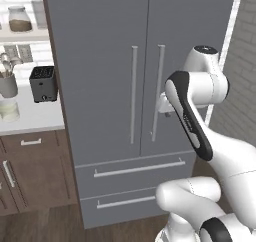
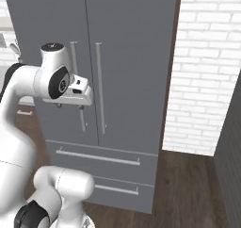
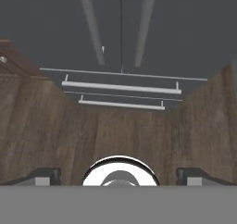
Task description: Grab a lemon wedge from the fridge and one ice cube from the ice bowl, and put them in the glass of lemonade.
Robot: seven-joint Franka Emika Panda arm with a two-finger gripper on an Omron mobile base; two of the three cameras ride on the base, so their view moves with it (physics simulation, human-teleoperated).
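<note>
The fridge (image 1: 125, 86) is standing directly ahead of the robot with both tall grey doors sitting closed, so nothing of its inside is showing. Its two slim silver door handles (image 1: 146, 93) are running side by side down the centre seam, and the two drawers (image 1: 132, 183) below are sitting shut as well, each with a horizontal bar pull.

To the left of the fridge, a pale counter (image 1: 35, 117) is carrying a few containers. A grey utensil cup (image 1: 7, 83) is holding some light-coloured utensils that are poking up out of it. Just in front of it, a short clear vessel (image 1: 9, 109) is showing a pale, whitish content — too small and too close to the frame edge to tell more. A black toaster (image 1: 43, 83) is sitting nearer the fridge. On a shelf above, a glass jar (image 1: 20, 19) is holding something brown in its lower half.

The gripper (image 3: 118, 174) is hanging in front of the doors, near the lower part of the handles and apart from them. In the hand view its two dark fingertips (image 3: 46, 174) are sitting at opposite sides of the picture — spread wide, with nothing between them and touching nothing. That camera is looking down along the fridge front, taking in the handle ends, both drawer pulls and the brown wood floor (image 3: 139, 135).
</note>
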